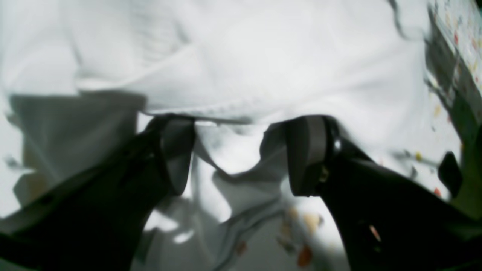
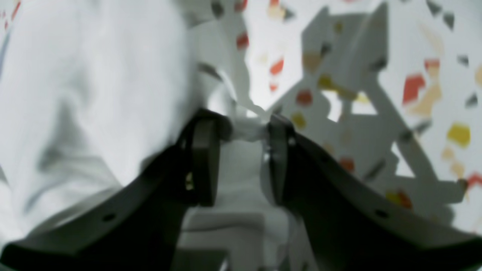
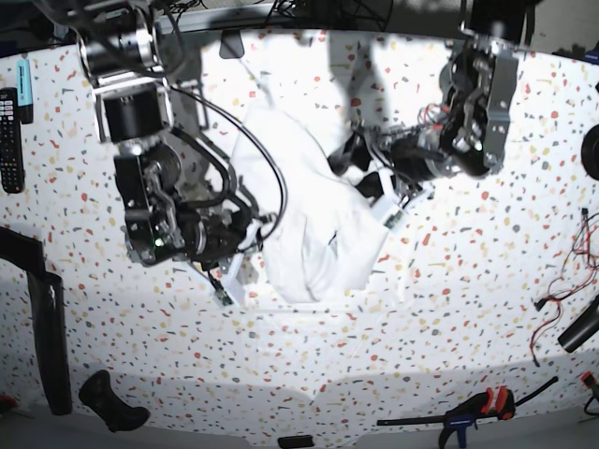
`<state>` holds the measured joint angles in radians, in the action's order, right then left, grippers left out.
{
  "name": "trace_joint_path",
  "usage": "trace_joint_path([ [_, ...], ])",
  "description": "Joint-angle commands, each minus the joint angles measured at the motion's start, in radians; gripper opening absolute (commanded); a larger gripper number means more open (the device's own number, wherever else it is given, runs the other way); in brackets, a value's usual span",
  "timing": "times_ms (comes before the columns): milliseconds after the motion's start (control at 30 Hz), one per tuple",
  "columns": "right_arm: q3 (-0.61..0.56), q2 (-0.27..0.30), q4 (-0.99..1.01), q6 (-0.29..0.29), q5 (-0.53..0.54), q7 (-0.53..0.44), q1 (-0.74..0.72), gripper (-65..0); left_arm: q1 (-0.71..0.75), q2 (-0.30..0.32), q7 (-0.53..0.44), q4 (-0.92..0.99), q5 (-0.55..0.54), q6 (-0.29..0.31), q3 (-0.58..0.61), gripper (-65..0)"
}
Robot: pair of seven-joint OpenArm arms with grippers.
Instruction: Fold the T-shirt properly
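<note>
The white T-shirt (image 3: 304, 201) lies bunched and wrinkled in the middle of the speckled table (image 3: 468, 281), between my two arms. In the right wrist view, my right gripper (image 2: 244, 130) is part open, with loose T-shirt (image 2: 94, 94) cloth between its tips. In the base view the right gripper (image 3: 245, 229) sits at the shirt's left edge. My left gripper (image 1: 243, 128) stands part open over the shirt's hem (image 1: 226, 114), with loose T-shirt (image 1: 263, 56) cloth sagging between its fingers (image 1: 307, 154). In the base view the left gripper (image 3: 351, 159) is at the shirt's upper right side.
A black remote (image 3: 9, 140) lies at the table's left edge. A black bar (image 3: 47, 346) and a black handle (image 3: 112, 402) are at the front left. At the front right lies a clamp (image 3: 477, 412). Cables (image 3: 562, 299) trail at the right edge.
</note>
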<state>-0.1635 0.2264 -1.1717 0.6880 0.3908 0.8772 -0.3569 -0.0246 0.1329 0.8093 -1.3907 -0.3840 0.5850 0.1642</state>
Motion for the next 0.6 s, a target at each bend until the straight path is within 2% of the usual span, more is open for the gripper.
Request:
trace_joint_path([
  [0,0.0,0.018,-0.032,0.01,0.007,0.026,0.004,-42.5,-0.011,0.013,0.077,0.045,0.096,-0.055,0.0,-26.8],
  [100,0.001,0.063,-0.087,0.01,0.023,0.036,0.055,-42.5,-0.062,0.038,0.055,0.096,0.096,-0.055,0.0,-26.8],
  [233,0.0,0.098,-0.134,0.01,0.127,0.095,0.113,-42.5,-0.131,0.084,0.051,0.107,0.096,-0.055,0.0,-26.8],
  [333,0.0,0.098,-0.163,0.01,0.194,0.127,0.15,-42.5,-0.177,0.115,0.052,0.107,0.096,-0.055,0.0,-26.8],
  [567,0.0,0.052,-0.226,0.01,0.2,0.135,0.217,-42.5,-0.222,0.133,0.045,0.107,0.091,-0.055,0.0,-26.8],
])
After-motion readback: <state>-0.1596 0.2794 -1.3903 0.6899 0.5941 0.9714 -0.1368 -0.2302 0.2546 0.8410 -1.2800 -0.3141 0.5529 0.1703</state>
